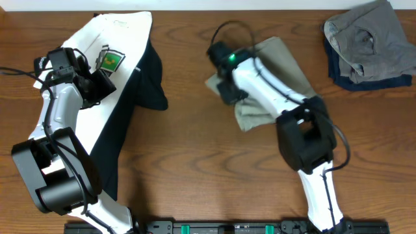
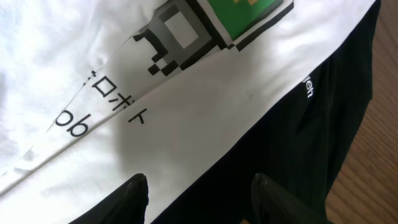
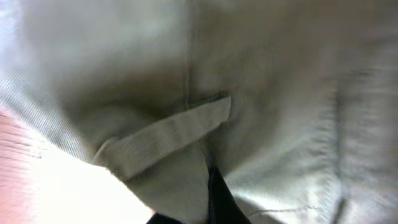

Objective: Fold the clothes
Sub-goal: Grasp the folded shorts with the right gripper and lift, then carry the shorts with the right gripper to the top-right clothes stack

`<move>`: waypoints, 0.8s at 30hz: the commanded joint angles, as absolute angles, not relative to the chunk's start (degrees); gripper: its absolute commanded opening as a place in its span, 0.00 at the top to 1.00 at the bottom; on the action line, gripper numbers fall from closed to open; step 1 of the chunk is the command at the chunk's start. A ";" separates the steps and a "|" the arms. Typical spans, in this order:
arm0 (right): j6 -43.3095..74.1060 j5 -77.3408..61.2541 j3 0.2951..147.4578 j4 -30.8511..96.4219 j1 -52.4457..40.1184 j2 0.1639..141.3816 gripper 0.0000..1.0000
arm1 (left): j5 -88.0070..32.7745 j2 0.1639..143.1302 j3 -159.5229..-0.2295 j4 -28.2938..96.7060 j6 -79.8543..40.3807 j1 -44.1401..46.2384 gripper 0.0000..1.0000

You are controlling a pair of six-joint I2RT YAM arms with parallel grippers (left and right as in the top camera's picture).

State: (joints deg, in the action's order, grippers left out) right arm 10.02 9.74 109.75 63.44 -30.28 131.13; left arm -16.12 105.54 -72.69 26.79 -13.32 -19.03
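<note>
The khaki-green garment [image 1: 273, 65] lies bunched in the middle of the table. My right gripper [image 1: 229, 93] is at its left edge, shut on a fold of the khaki cloth [image 3: 174, 130]. In the right wrist view the cloth fills the frame and wraps the dark fingers [image 3: 219, 198]. At the left a white T-shirt [image 1: 114, 71] with a green print [image 1: 110, 62] lies over a black piece [image 1: 146, 78]. My left gripper [image 1: 97, 84] hovers open above them. Its fingers [image 2: 134, 196] straddle the edge where the white shirt [image 2: 186, 118] meets the black cloth [image 2: 311, 143].
A pile of grey [image 1: 367, 39] and navy [image 1: 341, 78] garments sits at the back right corner. Bare wooden table [image 1: 195, 149] lies between the two arms and along the front. The arm bases stand at the front edge.
</note>
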 commanded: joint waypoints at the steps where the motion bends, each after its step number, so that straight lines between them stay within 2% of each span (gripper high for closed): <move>1: 7.51 7.09 116.88 65.60 -27.03 124.14 0.99 | -15.79 104.05 -73.45 26.98 -13.43 -19.05 0.45; 7: 2.98 6.81 123.17 69.25 -22.35 119.42 0.99 | -15.79 104.05 -73.45 26.98 -13.41 -19.05 0.45; 16: -2.00 6.79 128.27 69.23 -13.54 115.55 0.99 | -15.79 104.05 -73.45 26.96 -13.43 -19.05 0.45; 24: -6.39 6.83 138.91 68.77 -3.88 114.93 0.99 | -15.79 104.05 -73.45 26.89 -13.43 -19.05 0.45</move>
